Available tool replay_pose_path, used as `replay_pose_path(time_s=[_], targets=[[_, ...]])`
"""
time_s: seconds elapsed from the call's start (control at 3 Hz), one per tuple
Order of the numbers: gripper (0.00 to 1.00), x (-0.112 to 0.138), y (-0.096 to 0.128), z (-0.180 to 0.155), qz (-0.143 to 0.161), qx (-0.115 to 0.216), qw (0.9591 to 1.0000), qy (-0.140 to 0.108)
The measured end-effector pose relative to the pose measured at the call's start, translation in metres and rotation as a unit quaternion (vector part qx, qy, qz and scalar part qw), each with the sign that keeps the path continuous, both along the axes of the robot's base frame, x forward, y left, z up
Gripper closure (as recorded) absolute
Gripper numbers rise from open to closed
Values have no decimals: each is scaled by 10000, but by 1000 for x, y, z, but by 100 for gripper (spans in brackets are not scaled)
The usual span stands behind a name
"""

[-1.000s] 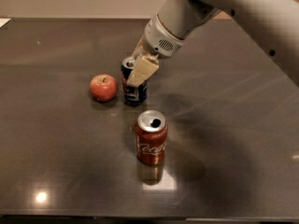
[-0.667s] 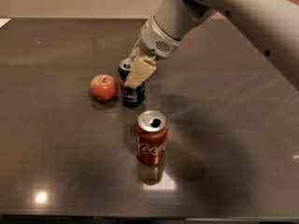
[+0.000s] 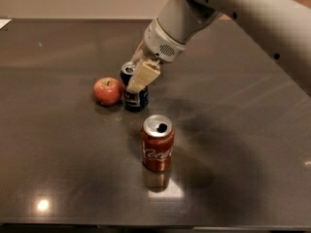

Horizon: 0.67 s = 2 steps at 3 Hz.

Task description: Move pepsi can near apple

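In the camera view, the gripper (image 3: 135,80) is seen reaching down from the upper right onto the pepsi can (image 3: 138,100). The can stands upright on the dark table (image 3: 58,159) just beside the apple (image 3: 108,91), on the side toward the arm. Whether can and apple touch cannot be told. One pale finger pad (image 3: 144,75) is laid across the front of the can's upper half and the other is hidden behind it, but the can is judged to be no longer pinched between them.

The task appears all but done. For the step in hand, the can should be left flat on its base now that the pinch is let go. The fingers should be spread only slightly further, since the apple is round and could be rolled away by a nudge. The gripper is best withdrawn straight up, then back toward the upper right.

The red-brown cola can (image 3: 157,147) stands nearer the camera, apart from the pair, and should be kept clear of. Wide bare table is left on either side, and no table edge is close to the pepsi can.
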<state>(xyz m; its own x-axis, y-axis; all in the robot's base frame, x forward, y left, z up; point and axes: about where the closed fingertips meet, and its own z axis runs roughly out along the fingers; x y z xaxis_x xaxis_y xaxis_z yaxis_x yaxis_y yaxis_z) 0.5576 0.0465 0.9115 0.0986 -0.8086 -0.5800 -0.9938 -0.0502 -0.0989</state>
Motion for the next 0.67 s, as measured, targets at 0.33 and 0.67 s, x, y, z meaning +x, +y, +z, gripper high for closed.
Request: replay_pose_path(time_s=[0.33,0.67], targets=[[0,-1,2,-3,6,37,10000,-11],[0,-1,2,-3,6,37,10000,-11]])
